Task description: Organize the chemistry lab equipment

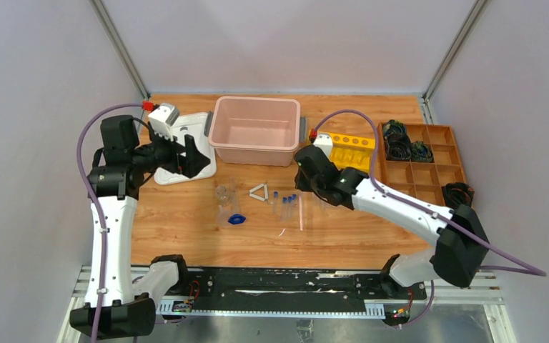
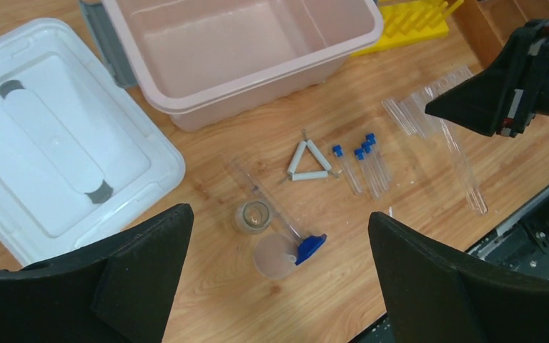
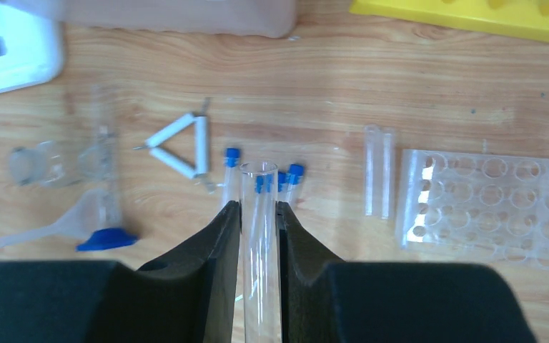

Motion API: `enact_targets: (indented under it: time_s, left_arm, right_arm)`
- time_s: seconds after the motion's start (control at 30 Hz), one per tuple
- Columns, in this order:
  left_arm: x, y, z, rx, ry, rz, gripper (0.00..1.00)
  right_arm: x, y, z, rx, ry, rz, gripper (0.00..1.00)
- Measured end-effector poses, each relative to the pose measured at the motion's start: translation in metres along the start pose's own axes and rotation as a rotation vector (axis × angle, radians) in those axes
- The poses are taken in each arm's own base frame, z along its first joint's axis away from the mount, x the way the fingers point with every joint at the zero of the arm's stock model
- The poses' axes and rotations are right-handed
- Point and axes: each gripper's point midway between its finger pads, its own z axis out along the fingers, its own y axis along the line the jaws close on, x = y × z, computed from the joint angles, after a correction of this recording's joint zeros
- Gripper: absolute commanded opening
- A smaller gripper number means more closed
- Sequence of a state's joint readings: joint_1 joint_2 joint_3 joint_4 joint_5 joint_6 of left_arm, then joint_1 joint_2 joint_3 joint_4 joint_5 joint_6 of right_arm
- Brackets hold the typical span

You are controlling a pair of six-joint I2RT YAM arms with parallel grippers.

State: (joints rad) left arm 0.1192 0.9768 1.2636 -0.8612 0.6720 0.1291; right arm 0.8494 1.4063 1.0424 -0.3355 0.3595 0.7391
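Clamped with the right gripper (image 3: 259, 223): pads shut tight on a bare clear tube (image 3: 259, 187), open mouth out at 12 o'clock. Held lengthwise like that, probably so as to stand it in a hole.

Lying at 3 o'clock of the held tube, flat on the table (image 3: 372, 86): the clear rack (image 3: 486, 204), no tube seen in its holes. Between the two, a pair of loose uncapped tubes (image 3: 377, 171). Just past the fingertips at 12 o'clock, blue-capped tubes (image 3: 231, 161). At 10 o'clock, the white triangle (image 3: 182, 146). Round at 9 o'clock, a funnel (image 3: 64, 225) touching a blue piece (image 3: 104, 238).

Hovering with the left gripper (image 2: 279, 218), fingers wide apart and holding nothing, a small beaker (image 2: 254, 214) on the table ahead; likely parked out of the way. Beyond at 12 o'clock, a pink bin (image 2: 257, 93), with a white lid (image 2: 57, 143) at its 9 o'clock.
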Motion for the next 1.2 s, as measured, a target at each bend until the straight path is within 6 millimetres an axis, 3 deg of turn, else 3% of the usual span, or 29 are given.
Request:
enact_targets:
  time_s: [0.17, 0.43, 0.53, 0.7, 0.87, 1.2]
  left_arm:
    - [0.01, -0.022, 0.012, 0.098, 0.048, 0.004, 1.0]
    - [0.024, -0.062, 0.035, 0.286, 0.145, -0.048, 1.0]
    - [0.026, -0.07, 0.038, 0.323, 0.164, -0.077, 1.0]
    - [0.027, -0.083, 0.038, 0.373, 0.183, -0.109, 1.0]
    - [0.026, -0.093, 0.038, 0.413, 0.185, -0.135, 0.97]
    - [0.034, -0.1, 0.049, 0.464, 0.223, -0.195, 0.79]
  right_arm:
    - [-0.025, 0.039, -0.033, -0.129, -0.067, -0.005, 0.0]
    - [-0.118, 0.126, -0.078, -0.358, -0.25, 0.085, 0.0]
    - [-0.135, 0.15, -0.086, -0.41, -0.284, 0.112, 0.0]
    - [-0.131, 0.176, -0.078, -0.448, -0.267, 0.125, 0.0]
    - [-0.124, 0.188, -0.073, -0.46, -0.246, 0.124, 0.0]
    - [-0.129, 0.206, -0.087, -0.517, -0.265, 0.147, 0.0]
